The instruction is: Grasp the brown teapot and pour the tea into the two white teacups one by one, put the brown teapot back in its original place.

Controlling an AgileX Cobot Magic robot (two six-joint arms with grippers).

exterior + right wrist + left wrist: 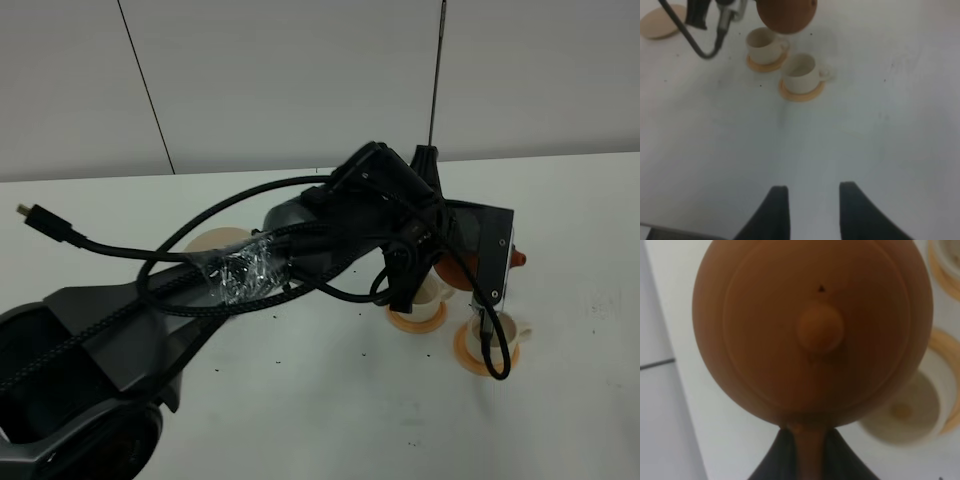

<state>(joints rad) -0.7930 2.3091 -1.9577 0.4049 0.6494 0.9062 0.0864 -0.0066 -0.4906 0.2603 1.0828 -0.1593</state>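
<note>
Terracotta teapot [812, 330], clamped by its handle in the left gripper [807, 460], hangs over the white teacups [801, 74], so a careful pouring tilt seems next; right gripper [812, 210] gapes empty.

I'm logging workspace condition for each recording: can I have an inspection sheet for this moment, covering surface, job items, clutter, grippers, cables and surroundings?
Surface: white table, bare apart from small dark specks.
Job's things: brown teapot held in the air close to the two white teacups, each on an orange coaster; beige saucer unoccupied.
Clutter: nothing seen.
Grippers: left gripper shut on the teapot's handle; right gripper open, empty.
Cables: black cables looped along the left arm, one plug end free.
Surroundings: pale wall panels.
</note>
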